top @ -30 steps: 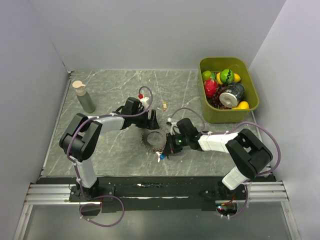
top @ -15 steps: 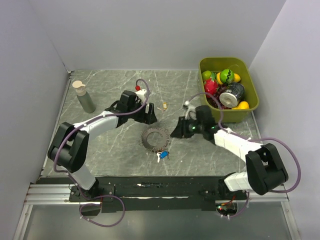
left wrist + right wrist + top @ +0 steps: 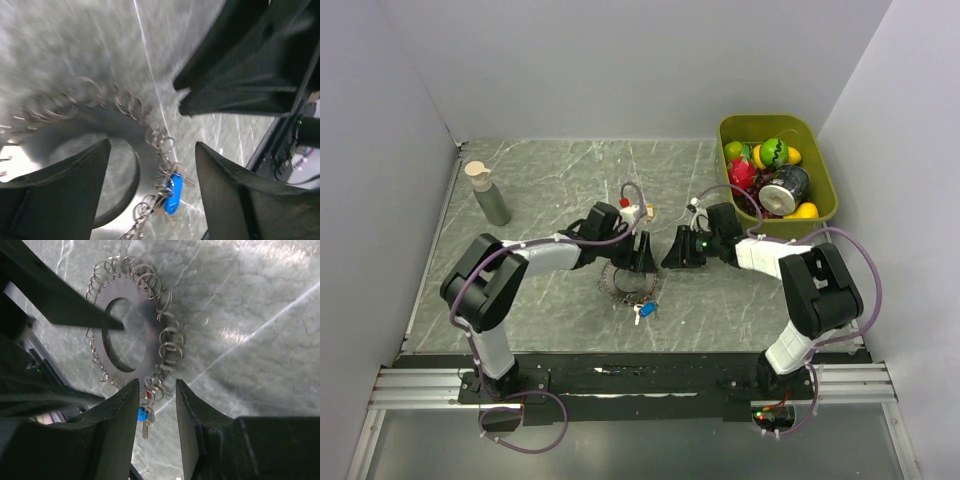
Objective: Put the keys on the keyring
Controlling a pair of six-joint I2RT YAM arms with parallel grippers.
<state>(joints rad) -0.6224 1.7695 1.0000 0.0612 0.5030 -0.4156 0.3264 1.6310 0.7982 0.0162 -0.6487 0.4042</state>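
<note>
Left gripper is hovering spread open, empty, over keyring, which is lying flat on table. Blue key is sitting at its near edge (threaded or not: can't tell). Right gripper is waiting just beside, released.

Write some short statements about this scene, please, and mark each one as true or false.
1. The keyring lies flat on the table. True.
2. The left claw is shut on the keyring. False: its fingers stand wide apart above the keyring and hold nothing.
3. A blue-headed key lies at the edge of the keyring. True.
4. The green bin is empty. False: it holds toy fruit and a can.
5. The bottle lies on its side at the right of the table. False: it stands upright on the left side, far from both arms.
</note>
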